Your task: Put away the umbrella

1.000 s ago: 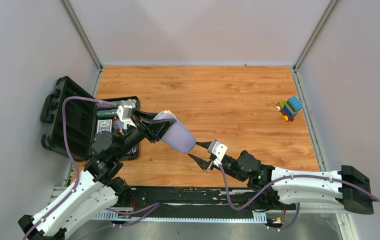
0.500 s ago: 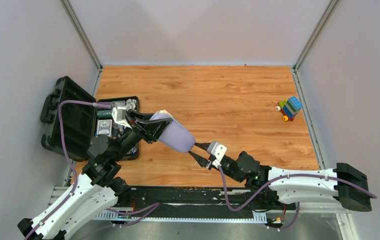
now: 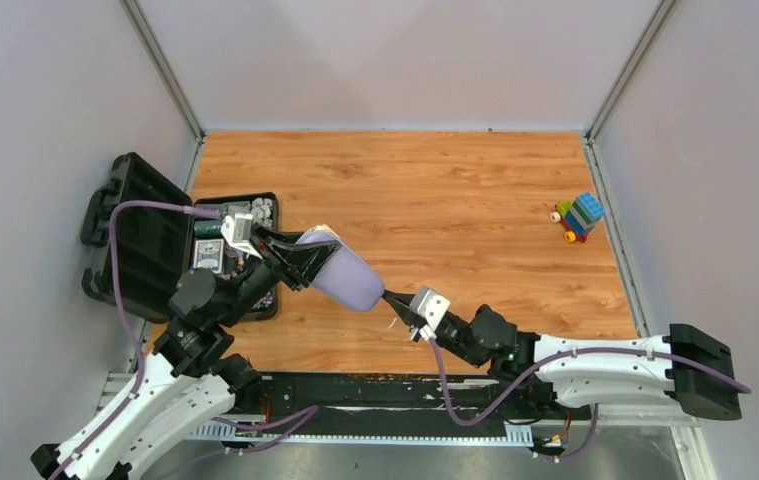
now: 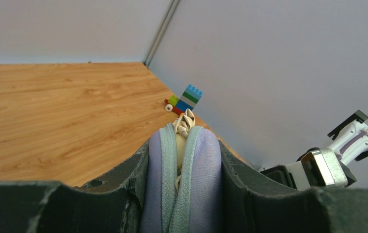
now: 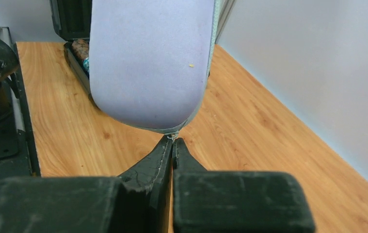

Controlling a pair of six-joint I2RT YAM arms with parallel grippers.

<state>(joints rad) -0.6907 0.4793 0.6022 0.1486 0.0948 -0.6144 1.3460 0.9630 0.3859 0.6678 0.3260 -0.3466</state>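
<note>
- Between the closed fingertips of the right gripper [image 5: 172, 148] sat a tiny metal piece, apparently the zip pull [image 5: 173, 138]. It sat at the low, rounded end of the lilac case [image 5: 148, 63], and the two jaws were pressed together with no gap showing.
- At the left gripper [image 4: 184, 155], the black fingers [image 4: 119, 179] clasped the lilac case from both sides, their inner faces touching its fabric.
- A grey-green zip ran up the case between those fingers and stood partly undone.
- The umbrella [image 4: 185, 122] lay inside the case. Its beige fabric showed in the slit, and a bunched bit poked out at the far end.
- Seen from above, the case was held over the table [image 3: 455, 190], slanting from the left gripper at its upper end down to the right gripper at its lower tip. The two arms reached in from opposite sides.
- Behind the left arm, a black toolbox [image 3: 140, 235] lay open at the table's left edge. Its lid was raised toward the wall, and small items sat in its tray.
- Well apart from all this, near the table's right edge, stood a toy of coloured blocks [image 3: 577, 216] on small wheels.
</note>
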